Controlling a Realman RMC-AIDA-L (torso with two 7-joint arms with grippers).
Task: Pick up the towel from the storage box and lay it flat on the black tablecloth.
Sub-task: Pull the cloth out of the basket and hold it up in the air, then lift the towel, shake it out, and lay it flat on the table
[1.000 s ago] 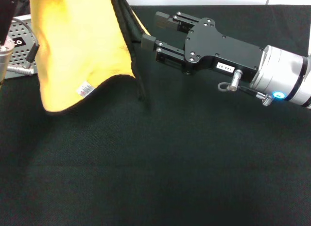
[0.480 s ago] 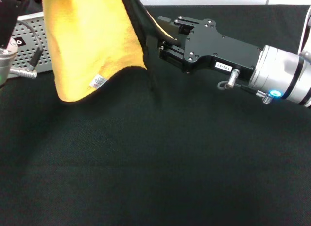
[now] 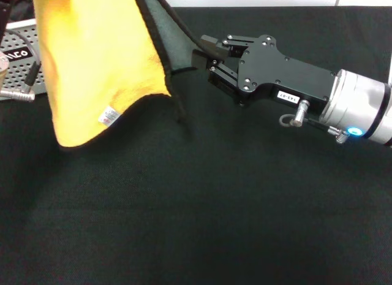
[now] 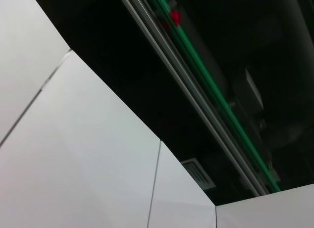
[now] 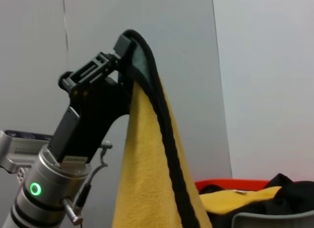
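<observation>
The towel [image 3: 92, 58] hangs above the black tablecloth [image 3: 202, 205] at the far left, yellow face toward me, white label [image 3: 109, 116] low. Its grey-green face shows at its right side. In the right wrist view my left gripper [image 5: 126, 41] is shut on the towel's top edge [image 5: 147, 179]; it is out of the head view. My right gripper [image 3: 205, 54] reaches in from the right and is closing on the towel's black-edged side. The storage box [image 3: 21, 67] stands at the far left, partly hidden by the towel.
A metal connector of the left arm [image 3: 15, 94] sticks out in front of the box. The right wrist view shows a red bin [image 5: 221, 185] holding yellow and black cloths [image 5: 235, 198], and a grey rim [image 5: 274, 220].
The towel swung right, then back left, and its grey-green face opened out. My right gripper moved in to the towel's side edge and is closing on it.
</observation>
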